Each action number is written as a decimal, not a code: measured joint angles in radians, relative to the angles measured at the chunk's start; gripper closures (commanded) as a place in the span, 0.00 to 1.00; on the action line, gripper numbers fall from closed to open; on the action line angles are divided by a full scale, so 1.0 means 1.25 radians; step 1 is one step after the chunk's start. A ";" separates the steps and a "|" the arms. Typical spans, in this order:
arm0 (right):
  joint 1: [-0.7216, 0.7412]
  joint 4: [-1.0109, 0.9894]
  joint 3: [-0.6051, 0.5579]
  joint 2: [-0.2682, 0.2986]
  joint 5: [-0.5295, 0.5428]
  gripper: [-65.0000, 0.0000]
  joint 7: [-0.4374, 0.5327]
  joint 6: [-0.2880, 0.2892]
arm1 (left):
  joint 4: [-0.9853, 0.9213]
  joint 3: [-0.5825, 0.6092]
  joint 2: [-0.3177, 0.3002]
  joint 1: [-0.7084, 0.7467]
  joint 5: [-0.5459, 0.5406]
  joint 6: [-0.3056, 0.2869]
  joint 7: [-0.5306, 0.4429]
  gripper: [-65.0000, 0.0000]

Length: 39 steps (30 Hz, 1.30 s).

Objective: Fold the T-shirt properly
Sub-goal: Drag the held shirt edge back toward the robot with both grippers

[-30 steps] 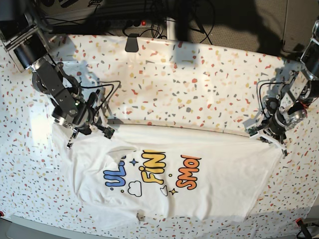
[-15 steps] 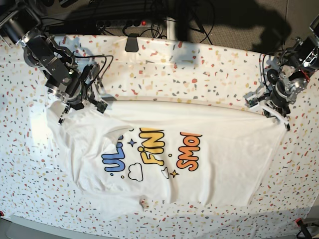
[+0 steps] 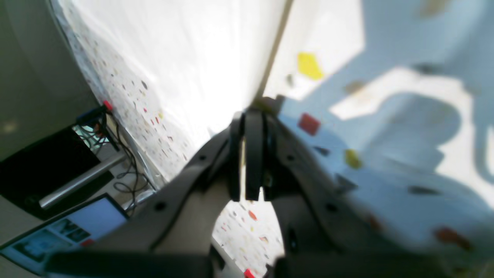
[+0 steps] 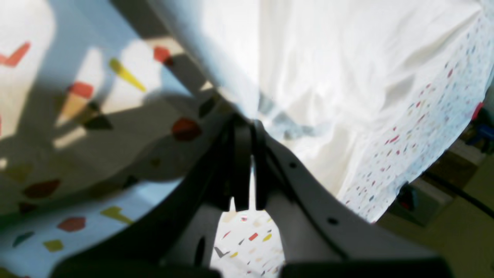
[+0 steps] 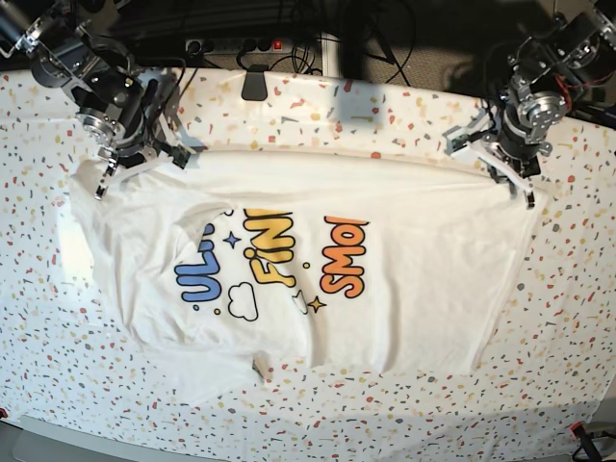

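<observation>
The white T-shirt [image 5: 385, 279] lies print-up on the speckled table [image 5: 337, 115], with the blue, yellow and orange lettering near its middle. Its far edge is stretched straight between the two grippers. At the shirt's right far corner my left gripper [image 5: 512, 176] is shut on the cloth. The left wrist view shows those jaws pressed together [image 3: 249, 114] at the edge of the T-shirt [image 3: 185, 58]. My right gripper [image 5: 133, 166] is shut on the left far corner. In the right wrist view its jaws pinch [image 4: 245, 120] the T-shirt [image 4: 328, 77].
A black mount [image 5: 255, 85] sits at the table's back edge, with cables and a power strip [image 5: 241, 43] behind it. A red clamp [image 5: 577, 430] marks the front right corner. A monitor [image 3: 58, 231] stands beside the table.
Both arms have drawn back toward the table's far edge, dragging the shirt with them. Its far edge is still pulled tight, and the print has slid away from the front edge.
</observation>
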 measured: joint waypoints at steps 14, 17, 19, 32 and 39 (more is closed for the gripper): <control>-0.190 0.077 0.005 0.002 -0.124 1.00 -0.034 -0.048 | 0.048 -0.001 0.002 0.100 0.094 0.005 0.040 1.00; -0.237 0.124 0.009 0.002 -0.129 1.00 -0.050 -0.047 | 0.048 -0.002 0.002 0.116 0.109 0.009 0.063 1.00; -0.264 0.147 0.024 0.002 -0.127 1.00 -0.054 -0.044 | 0.048 -0.002 0.002 0.119 0.109 0.009 0.069 1.00; -0.353 0.178 0.141 0.000 -0.102 1.00 -0.041 -0.087 | 0.066 -0.004 0.002 0.140 0.103 0.020 0.114 1.00; -0.354 0.177 0.150 0.000 -0.093 1.00 -0.064 -0.099 | 0.128 -0.004 0.002 0.173 0.100 0.018 0.156 1.00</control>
